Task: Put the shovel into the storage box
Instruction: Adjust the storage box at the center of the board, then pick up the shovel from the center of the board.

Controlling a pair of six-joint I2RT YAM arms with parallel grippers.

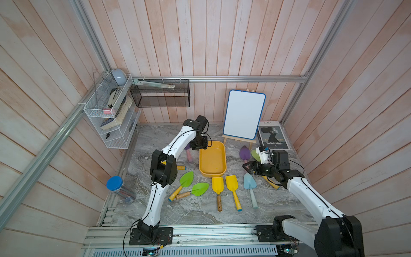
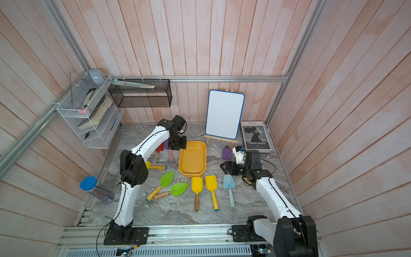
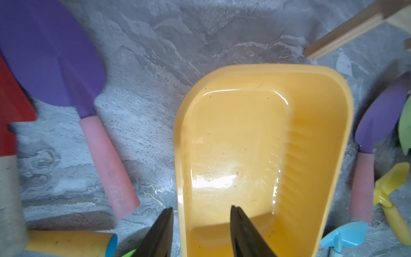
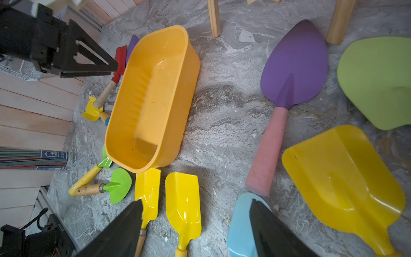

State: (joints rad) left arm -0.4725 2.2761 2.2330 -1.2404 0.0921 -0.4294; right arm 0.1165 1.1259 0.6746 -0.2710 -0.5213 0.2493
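Yellow-orange plastic, shallow, rolled rim: the storage box is found empty. Nothing of the task is judged done, and a pick, a carry and a release are all left.

No shovel is held. The left gripper is seen part-open at the box's far left corner. One finger is inside the wall and one outside, with the rim between them and not pinched. The right gripper is spread wide and empty to the right of the box, above the blade of the light blue shovel, which is judged the likeliest pick.

Two yellow shovels lie with blades just against the box's near end. Two green shovels lie off its near left corner, and a purple shovel lies to its right. More shovels lie to its left, partly hidden by the arm.

A strip of bare table top is noted along the box's right wall, giving room for a lift and a sideways carry. The rim must be cleared on entry. Room at the far end is taken up by the left gripper's inside finger. The easel board stands behind the box, one leg close to the box's far right corner.
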